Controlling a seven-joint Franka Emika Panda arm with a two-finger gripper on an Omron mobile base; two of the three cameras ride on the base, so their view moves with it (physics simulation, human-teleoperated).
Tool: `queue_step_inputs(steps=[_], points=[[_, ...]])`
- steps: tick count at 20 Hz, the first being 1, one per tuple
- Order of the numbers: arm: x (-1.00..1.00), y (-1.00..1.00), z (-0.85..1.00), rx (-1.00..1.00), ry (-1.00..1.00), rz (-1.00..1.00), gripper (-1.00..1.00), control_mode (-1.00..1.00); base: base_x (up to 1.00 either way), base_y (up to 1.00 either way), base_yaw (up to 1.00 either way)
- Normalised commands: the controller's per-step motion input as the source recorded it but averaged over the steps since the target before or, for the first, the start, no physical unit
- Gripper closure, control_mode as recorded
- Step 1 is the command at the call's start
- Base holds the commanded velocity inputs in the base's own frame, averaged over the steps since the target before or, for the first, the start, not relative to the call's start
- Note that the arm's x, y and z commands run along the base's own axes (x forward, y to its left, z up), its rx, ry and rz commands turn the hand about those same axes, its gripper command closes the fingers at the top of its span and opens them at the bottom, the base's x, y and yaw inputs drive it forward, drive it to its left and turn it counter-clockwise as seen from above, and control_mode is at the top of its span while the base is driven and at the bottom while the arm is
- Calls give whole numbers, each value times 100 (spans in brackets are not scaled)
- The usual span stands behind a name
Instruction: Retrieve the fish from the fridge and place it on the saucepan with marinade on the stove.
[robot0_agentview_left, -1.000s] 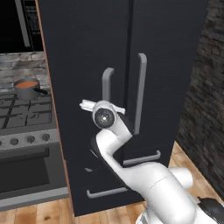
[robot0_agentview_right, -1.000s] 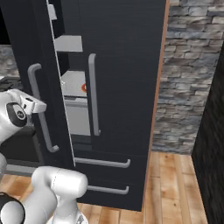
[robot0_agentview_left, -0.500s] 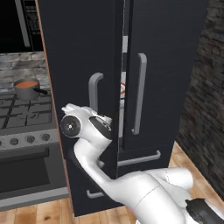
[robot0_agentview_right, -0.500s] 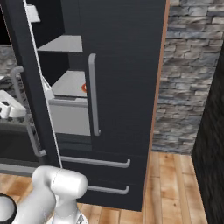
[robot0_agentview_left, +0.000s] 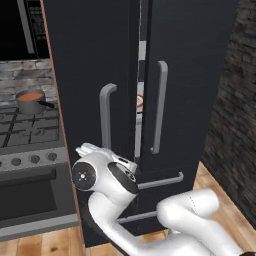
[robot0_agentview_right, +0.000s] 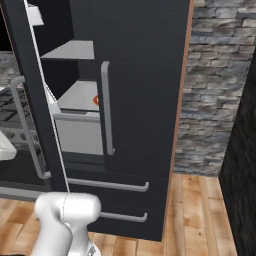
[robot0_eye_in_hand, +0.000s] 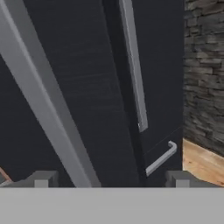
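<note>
The black fridge (robot0_agentview_left: 200, 60) has its left door swung partly open. In the right base view the gap shows grey-white shelves (robot0_agentview_right: 75, 95) and an orange-rimmed plate (robot0_agentview_right: 95, 100). The fish is hidden. My gripper (robot0_eye_in_hand: 110, 180) is open, its fingertips (robot0_eye_in_hand: 41, 179) wide apart. The left door's grey handle (robot0_eye_in_hand: 48, 100) runs slantwise between them without being gripped. In the left base view the gripper (robot0_agentview_left: 92, 149) sits low, in front of that handle's lower part. The saucepan (robot0_agentview_left: 31, 102) with orange-red marinade (robot0_agentview_left: 31, 95) stands on the stove (robot0_agentview_left: 30, 135) at the left.
My hand is at the outer side of the open left door (robot0_agentview_right: 35, 90). The right door stays shut, with its long handle (robot0_agentview_left: 160, 105). Lower drawers with bar handles (robot0_agentview_right: 107, 185) sit beneath. A stone wall (robot0_agentview_right: 215, 90) and wooden floor (robot0_agentview_right: 200, 215) lie to the right.
The left door has swung further open. My gripper has gone from shut on the handle to wide open, letting go, and the hand has dropped lower and to the left.
</note>
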Motion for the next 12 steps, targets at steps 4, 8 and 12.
queue_step_inputs(steps=[4,8,12], points=[[-2,-100,41,35,0,20,-100,-100,0,0,0],[-26,-99,41,33,2,27,-100,-100,0,0,0],[-51,-92,30,31,6,30,-100,-100,0,0,0]])
